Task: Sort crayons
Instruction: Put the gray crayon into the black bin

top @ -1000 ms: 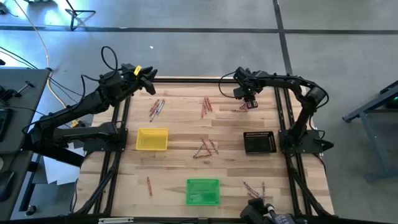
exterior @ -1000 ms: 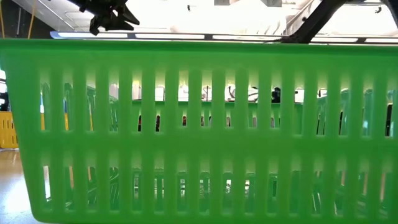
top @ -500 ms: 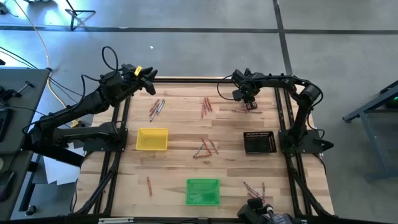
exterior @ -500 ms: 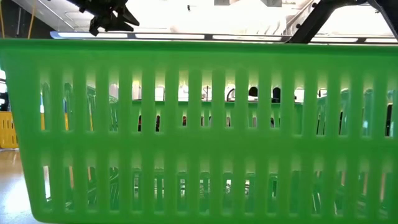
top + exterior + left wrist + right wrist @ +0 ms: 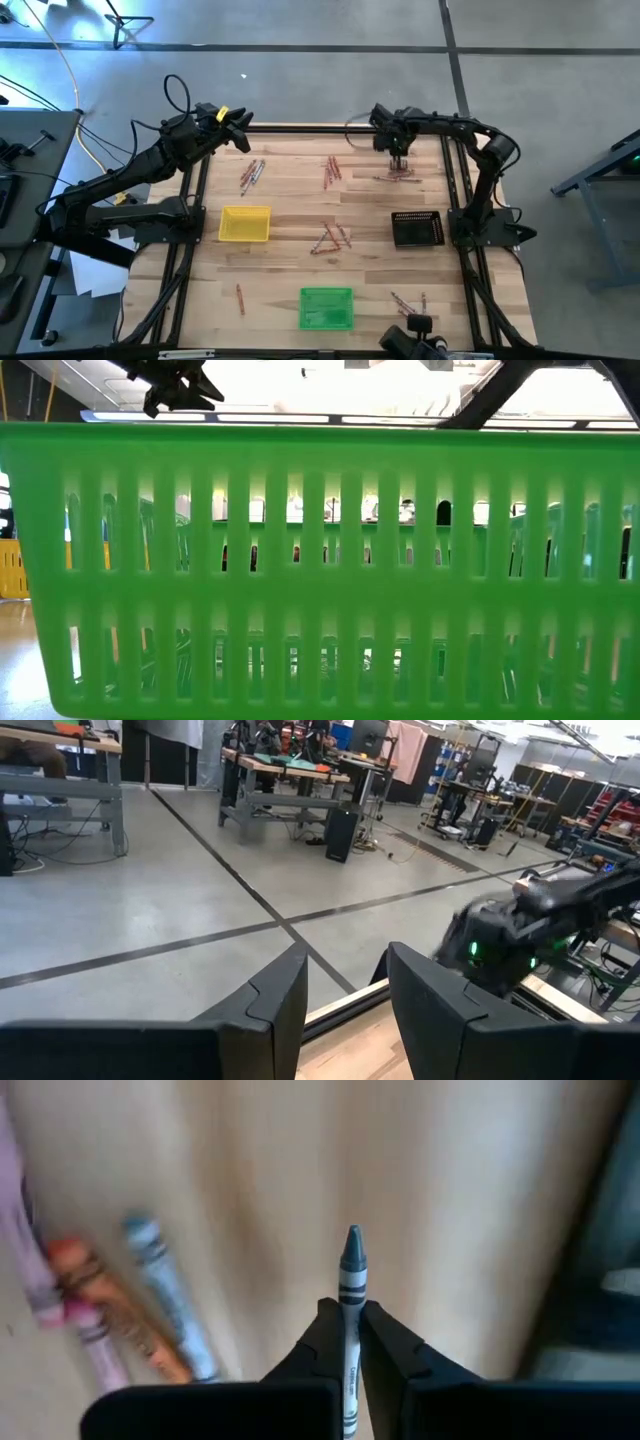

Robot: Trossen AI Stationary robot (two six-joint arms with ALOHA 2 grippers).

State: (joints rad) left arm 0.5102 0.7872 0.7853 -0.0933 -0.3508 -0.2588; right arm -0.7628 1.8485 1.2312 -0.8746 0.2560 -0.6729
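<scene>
A grey-blue crayon (image 5: 351, 1295) was clamped between the jaws of the right gripper (image 5: 397, 150), with its pointed tip sticking out past the fingertips (image 5: 322, 1320). The gripper was held at the far side of the counter (image 5: 290, 210), up from the black tray (image 5: 417, 229). Just below it, between the gripper and the black tray, a small bunch of crayons (image 5: 402, 174) was lying on the wood. In the right wrist view, a grey-blue one (image 5: 170, 1295), an orange one (image 5: 110, 1315) and pinkish ones (image 5: 90, 1340) could be seen lying side by side.

More crayons were spread around the black tray. One bunch (image 5: 331, 170) was placed to its far left. Another bunch (image 5: 330, 237) was lying just left of it, between it and the yellow tray (image 5: 245, 224). A further bunch (image 5: 251, 174) was lying beyond the yellow tray. A few (image 5: 408, 301) were lying on the near side of the black tray, beside the green tray (image 5: 326, 308). A single one (image 5: 240, 298) was lying to the left of the green tray.

The left gripper (image 5: 240, 126) was held over the far left corner of the counter, well apart from the black tray. Its jaws were held apart and nothing was between them (image 5: 345, 1010).
</scene>
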